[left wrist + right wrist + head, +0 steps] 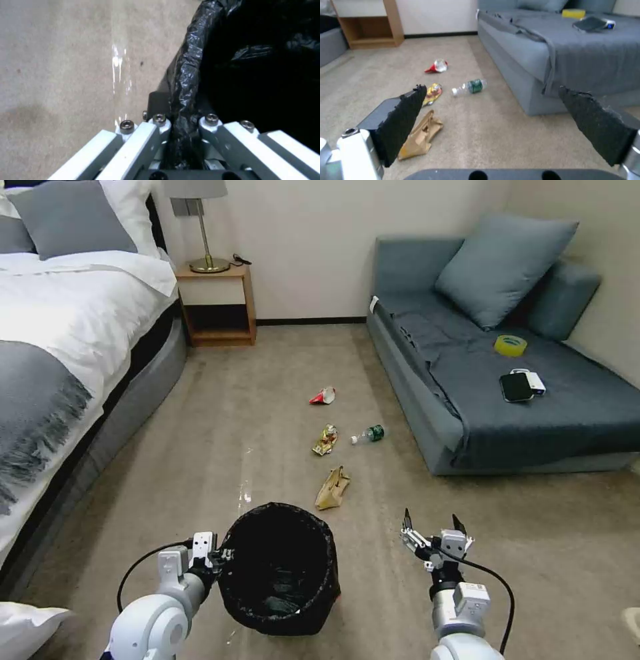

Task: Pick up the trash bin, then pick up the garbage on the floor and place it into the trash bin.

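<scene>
Head view: the trash bin (pixel 279 569) sits at lower centre, its rim pinched by the left gripper (pixel 217 557) at lower left. The right gripper (pixel 435 533), lower right, is spread wide and empty. Up the floor lie a paper bag (pixel 333 489), snack wrapper (pixel 325 439), bottle (pixel 369 434) and red-white wrapper (pixel 323 395).

Left wrist view: fingers clamp the bin's crinkled black liner (pixel 185 75) at centre; it looks light but slippery.

Right wrist view: the splayed black pads (pixel 403 122) frame the paper bag (pixel 420 136) at lower left, likely soft and best pinched at a fold.
</scene>
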Controlling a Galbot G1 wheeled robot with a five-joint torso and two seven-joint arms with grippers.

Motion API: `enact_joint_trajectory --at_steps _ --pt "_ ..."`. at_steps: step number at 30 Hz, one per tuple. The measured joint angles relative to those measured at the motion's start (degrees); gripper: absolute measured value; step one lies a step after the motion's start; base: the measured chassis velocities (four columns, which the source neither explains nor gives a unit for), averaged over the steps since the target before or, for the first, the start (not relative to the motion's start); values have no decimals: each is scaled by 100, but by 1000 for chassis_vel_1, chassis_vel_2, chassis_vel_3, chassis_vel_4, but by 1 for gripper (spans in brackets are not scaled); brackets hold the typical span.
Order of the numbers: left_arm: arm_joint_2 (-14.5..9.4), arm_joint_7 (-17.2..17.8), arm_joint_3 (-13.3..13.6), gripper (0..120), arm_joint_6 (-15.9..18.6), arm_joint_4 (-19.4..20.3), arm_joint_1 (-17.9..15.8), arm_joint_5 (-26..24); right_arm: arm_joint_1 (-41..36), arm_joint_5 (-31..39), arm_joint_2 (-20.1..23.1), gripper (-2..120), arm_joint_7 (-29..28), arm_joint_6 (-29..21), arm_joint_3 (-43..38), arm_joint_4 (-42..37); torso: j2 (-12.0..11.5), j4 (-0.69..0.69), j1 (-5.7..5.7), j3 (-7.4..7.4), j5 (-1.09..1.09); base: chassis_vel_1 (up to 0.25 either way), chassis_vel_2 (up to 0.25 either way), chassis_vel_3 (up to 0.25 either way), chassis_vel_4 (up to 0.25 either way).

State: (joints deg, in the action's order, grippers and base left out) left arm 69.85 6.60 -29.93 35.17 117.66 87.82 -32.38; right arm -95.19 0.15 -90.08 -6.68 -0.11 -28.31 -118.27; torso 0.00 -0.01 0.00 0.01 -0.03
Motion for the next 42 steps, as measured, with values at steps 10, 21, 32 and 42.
enact_joint_trajectory --at_steps 10,21,32,42 --pt "136 -148 -328 4 -152 337 30 22 -241 -307 91 100 260 332 -142 -253 0 0 0 0 3 0 0 0 0" --pt "160 -199 -858 4 -147 464 73 -215 -361 -417 133 100 349 441 -61 -404 0 1 0 0 3 0 0 0 0" --pt "107 -212 -1183 4 -145 597 117 -593 -453 -391 100 100 382 485 95 -501 0 1 0 -1 3 0 0 0 0" --pt "162 -211 -1232 4 -144 597 102 -623 -459 -369 117 100 399 589 125 -471 0 1 0 -1 3 0 0 0 0"
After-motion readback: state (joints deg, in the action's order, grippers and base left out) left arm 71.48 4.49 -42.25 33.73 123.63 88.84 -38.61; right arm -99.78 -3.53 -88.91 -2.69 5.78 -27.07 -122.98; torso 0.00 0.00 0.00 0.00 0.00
